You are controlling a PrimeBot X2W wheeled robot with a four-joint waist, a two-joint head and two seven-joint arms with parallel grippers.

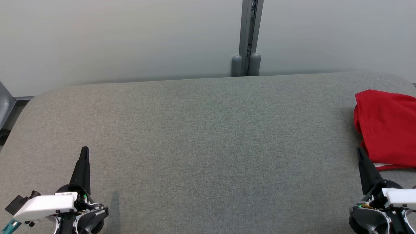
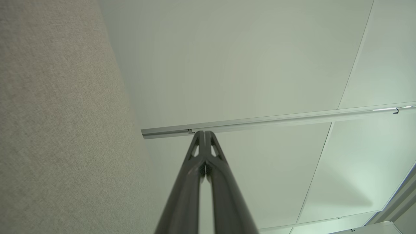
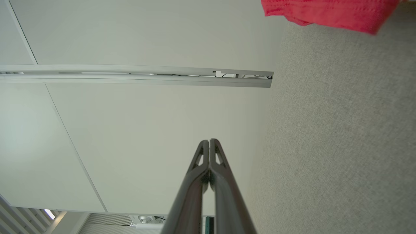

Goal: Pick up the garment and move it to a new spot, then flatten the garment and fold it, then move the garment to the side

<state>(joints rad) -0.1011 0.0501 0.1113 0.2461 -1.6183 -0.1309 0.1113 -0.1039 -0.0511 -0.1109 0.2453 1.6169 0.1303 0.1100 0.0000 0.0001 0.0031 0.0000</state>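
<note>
Tagger: Two tools nearest the lens in the head view: left tool [image 1: 85, 150] at bottom left, right tool [image 1: 359, 150] at bottom right. Both sit low over the grey surface [image 1: 208, 130], fingers pointing away from the robot.

Checker: State?

Tagger: Both pressed together. The wrist views agree: tips meet, no cloth between them.

Checker: Garment?

Tagger: Red garment [image 1: 386, 126], far right of the surface, cut off by the frame edge. It lies just past the right tool's tip. Not touching.

Checker: Flat or bunched?

Tagger: Compact and layered, with a soft rolled edge on its left side and a thin pale strip along the near edge. Part of it is out of frame, so I can't say if it's a tidy fold.

Checker: Stage?

Tagger: Fits two: a heap at the side waiting to be picked up, or a folded garment already set aside. Not calling it.

Checker: Handling?

Tagger: My guess is light, limp knit. It would sag from wherever it's pinched, and the layers may slide apart. Not fragile. Thin fingers could catch only the top layer.

Checker: Where to hold?

Tagger: If it's lifted, the near-left corner by the right tool looks best. Bite the whole thickness at an edge, not mid-panel.
</note>
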